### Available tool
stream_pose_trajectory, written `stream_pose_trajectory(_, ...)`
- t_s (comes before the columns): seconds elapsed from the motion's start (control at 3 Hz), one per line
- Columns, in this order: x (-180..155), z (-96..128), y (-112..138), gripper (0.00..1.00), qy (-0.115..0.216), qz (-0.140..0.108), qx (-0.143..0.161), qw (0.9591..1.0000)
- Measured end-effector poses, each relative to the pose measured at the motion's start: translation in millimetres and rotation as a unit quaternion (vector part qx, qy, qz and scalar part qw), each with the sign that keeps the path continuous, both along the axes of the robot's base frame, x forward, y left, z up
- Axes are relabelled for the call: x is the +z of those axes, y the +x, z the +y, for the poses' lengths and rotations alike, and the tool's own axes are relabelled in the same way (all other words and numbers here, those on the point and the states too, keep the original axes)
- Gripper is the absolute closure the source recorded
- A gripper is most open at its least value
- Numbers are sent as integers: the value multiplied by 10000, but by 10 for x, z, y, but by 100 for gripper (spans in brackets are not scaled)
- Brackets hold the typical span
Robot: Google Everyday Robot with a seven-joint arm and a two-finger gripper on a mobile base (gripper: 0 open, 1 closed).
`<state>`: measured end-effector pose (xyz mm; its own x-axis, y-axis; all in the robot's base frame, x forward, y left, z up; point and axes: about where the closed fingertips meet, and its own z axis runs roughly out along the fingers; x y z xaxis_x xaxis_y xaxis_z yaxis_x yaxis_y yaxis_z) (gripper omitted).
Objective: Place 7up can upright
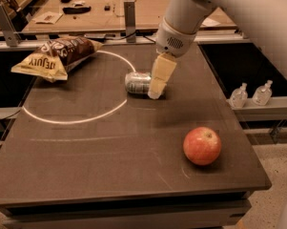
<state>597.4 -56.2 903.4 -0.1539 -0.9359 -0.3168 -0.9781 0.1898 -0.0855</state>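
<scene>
On the matte table [109, 166], silvery 7up can [137, 82] sideways, blocky cream tool [155, 93] at its end, grip state unclear

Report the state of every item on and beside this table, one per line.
7up can: lying on its side on the table, not upright.
gripper: lowered at the can's right end; whether it grips the can cannot be told.
chip bag: lying flat at the rear left.
apple: whole, resting at the front right.
two small bottles: standing upright on the ledge beside the table.
</scene>
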Motion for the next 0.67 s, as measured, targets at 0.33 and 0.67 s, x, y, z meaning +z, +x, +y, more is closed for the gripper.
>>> stream_pose_trajectory(0.33, -81, 142, 115, 0, -130, 30, 68, 9999)
stream_pose_trajectory(0.67, -152, 272, 153, 0, -372, 48, 182, 9991)
